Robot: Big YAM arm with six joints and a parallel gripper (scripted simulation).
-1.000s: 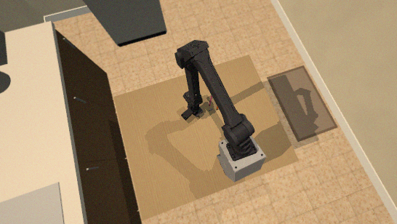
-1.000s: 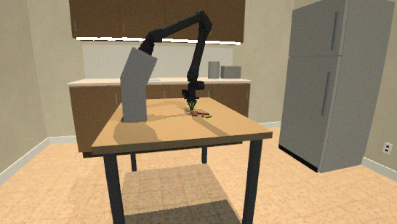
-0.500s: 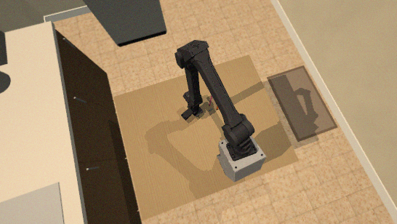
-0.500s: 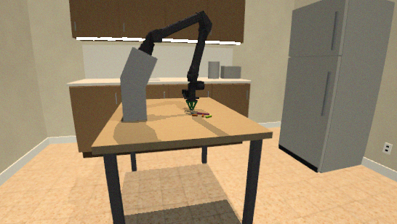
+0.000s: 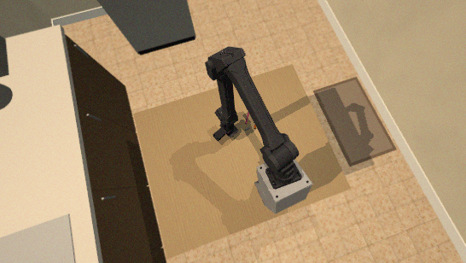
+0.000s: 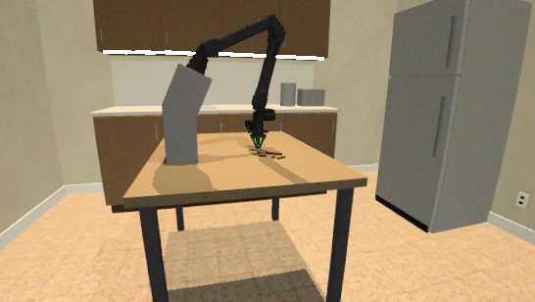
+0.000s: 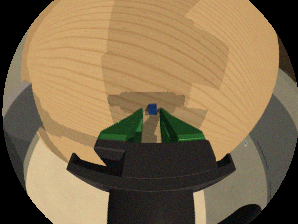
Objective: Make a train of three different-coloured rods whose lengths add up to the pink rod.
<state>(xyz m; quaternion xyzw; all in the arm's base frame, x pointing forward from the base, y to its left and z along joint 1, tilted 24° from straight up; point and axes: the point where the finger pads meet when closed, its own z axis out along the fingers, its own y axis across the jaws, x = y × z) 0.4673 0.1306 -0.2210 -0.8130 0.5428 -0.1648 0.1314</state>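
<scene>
Top view: the arm (image 5: 256,98) (image 6: 267,74) covers part of the table (image 5: 273,85) (image 6: 245,189) (image 7: 75,50); a pinkish rod (image 5: 247,118) shows at the pincer's (image 5: 231,131) (image 6: 258,148) (image 7: 152,111) two o'clock, its ends unclear.

Exterior: a purplish rod (image 6: 274,153) and a lime rod (image 6: 281,157) lie toward four o'clock from the fingertips; smaller pieces blur together.

Wrist: the pincer is slightly open, gripping nothing; a blue rod (image 7: 152,109) shows at the gap's twelve o'clock end, its length unreadable.

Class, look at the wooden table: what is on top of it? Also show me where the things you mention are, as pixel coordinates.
On the table (image 5: 179,230) (image 6: 235,178) stand the arm's grey base (image 5: 285,201) (image 6: 181,132) and, near the jaws (image 6: 258,148), several small coloured rods. Whatever the arm covers from above cannot be told.
</scene>
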